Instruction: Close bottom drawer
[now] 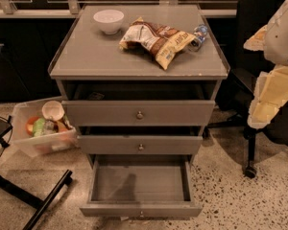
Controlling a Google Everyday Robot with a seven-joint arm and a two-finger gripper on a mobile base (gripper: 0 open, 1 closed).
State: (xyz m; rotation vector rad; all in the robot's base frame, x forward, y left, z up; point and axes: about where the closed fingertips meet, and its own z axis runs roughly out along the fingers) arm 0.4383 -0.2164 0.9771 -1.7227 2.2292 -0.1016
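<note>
The grey cabinet (139,61) stands in the middle of the camera view with three drawers. The bottom drawer (140,208) is pulled far out towards me. Its plain grey interior (140,181) is empty, and its small round knob (141,214) shows on the short front. The middle drawer (140,145) and the top drawer (138,113) stand slightly open. My gripper (272,96) hangs at the right edge on the white arm (283,30), higher than the cabinet top, well right of the cabinet and touching nothing.
A white bowl (108,20), a chip bag (156,38) and a water bottle (198,36) lie on the cabinet top. A clear bin of items (42,127) sits on the floor at left. A black chair (252,143) is at right. Black frame legs (38,202) are at lower left.
</note>
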